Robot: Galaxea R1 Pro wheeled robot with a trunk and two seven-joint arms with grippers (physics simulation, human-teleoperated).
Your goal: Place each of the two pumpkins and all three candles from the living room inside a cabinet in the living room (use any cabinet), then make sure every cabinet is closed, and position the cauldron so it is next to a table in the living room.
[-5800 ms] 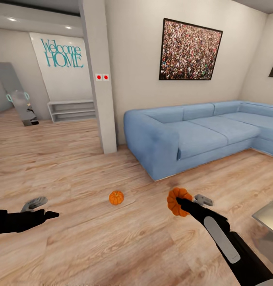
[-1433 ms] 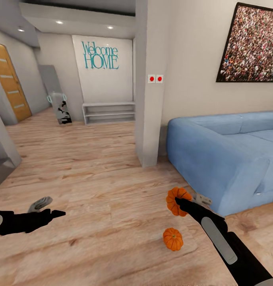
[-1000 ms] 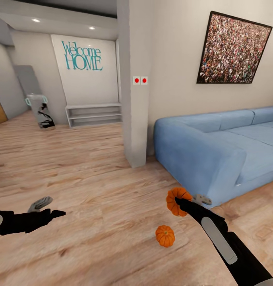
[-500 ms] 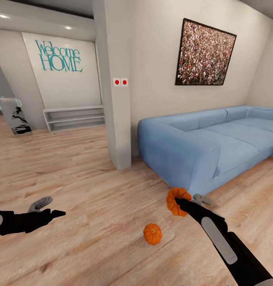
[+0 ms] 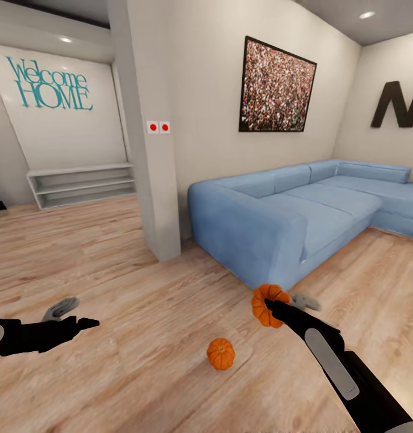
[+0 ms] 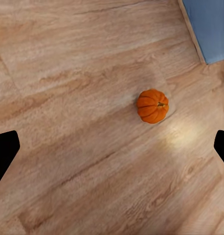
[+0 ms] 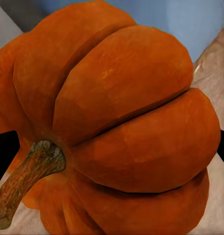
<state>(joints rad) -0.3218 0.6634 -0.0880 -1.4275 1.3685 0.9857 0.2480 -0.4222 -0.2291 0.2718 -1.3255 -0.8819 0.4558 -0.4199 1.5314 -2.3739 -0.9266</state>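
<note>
Orange fills my right wrist view: my right gripper point(image 5: 272, 307) is clamped on one pumpkin point(image 5: 265, 302), held above the floor point(image 5: 140, 337). The second pumpkin point(image 5: 221, 353) sits on the floor at my 12 o'clock, near the blue sofa point(image 5: 278, 216). My left gripper point(image 5: 80, 325) hangs wide apart, empty; I should lower it straight over that pumpkin, straddling its ribs.

pumpkin point(image 5: 221, 353) on floor point(image 5: 140, 361) before sofa point(image 5: 278, 216)

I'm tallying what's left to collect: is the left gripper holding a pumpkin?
No: the left gripper is open and empty above the floor, and the loose pumpkin lies on the wood apart from it.
</note>
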